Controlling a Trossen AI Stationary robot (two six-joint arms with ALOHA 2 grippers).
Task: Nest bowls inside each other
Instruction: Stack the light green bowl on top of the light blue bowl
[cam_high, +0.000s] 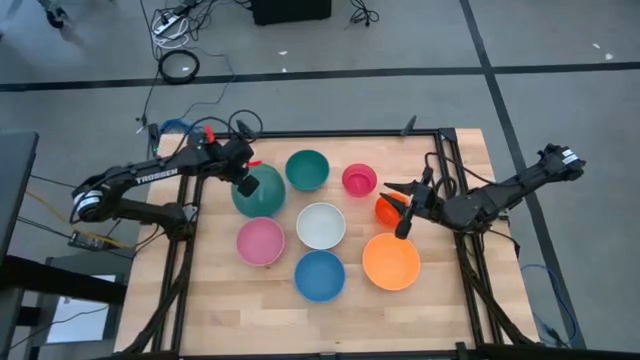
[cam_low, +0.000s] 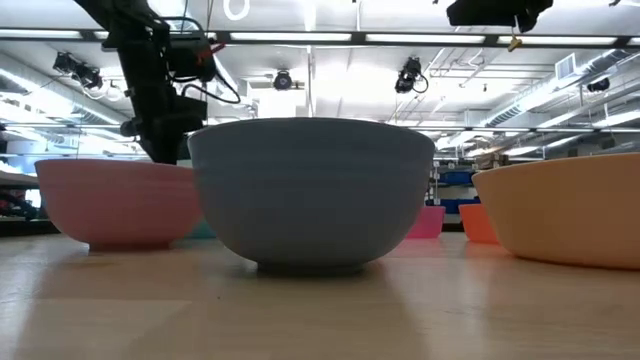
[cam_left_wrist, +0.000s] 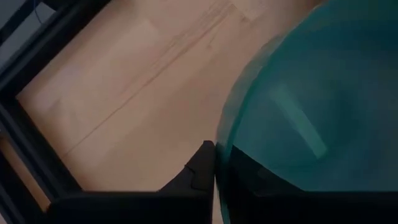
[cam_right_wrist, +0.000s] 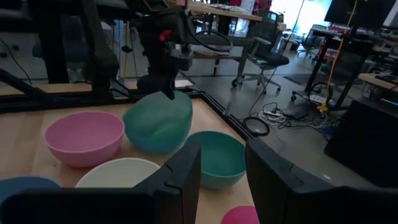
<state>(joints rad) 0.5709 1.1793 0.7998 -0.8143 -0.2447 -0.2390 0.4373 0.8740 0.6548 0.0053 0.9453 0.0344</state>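
My left gripper (cam_high: 245, 181) is at the rim of the dark green bowl (cam_high: 260, 193) at the table's far left, and that bowl stands tipped up (cam_right_wrist: 158, 121). Around it sit the teal bowl (cam_high: 307, 170), magenta bowl (cam_high: 359, 179), white bowl (cam_high: 320, 225), pink bowl (cam_high: 260, 241), blue bowl (cam_high: 319, 275) and orange bowl (cam_high: 391, 261), each on its base. My right gripper (cam_right_wrist: 222, 168) hovers open and holds nothing. It is over the red-orange bowl (cam_high: 385, 209) at the right. My left gripper has the dark green bowl's rim (cam_left_wrist: 219, 155) between its two fingers, one finger (cam_left_wrist: 198, 169) outside the wall and the other inside, seen through it. The fingers come from above, slanting down from the table's left. The bowl is tilted, its lower side on the table.
A black frame (cam_high: 440, 150) runs along the table's edges, with clamps at the far side. Bare wood shows along the near edge (cam_high: 250, 320) and at the far right corner. In the low view the blue bowl (cam_low: 310, 190) fills the middle, with the pink bowl (cam_low: 120, 200) and the orange bowl (cam_low: 570, 215) beside it.
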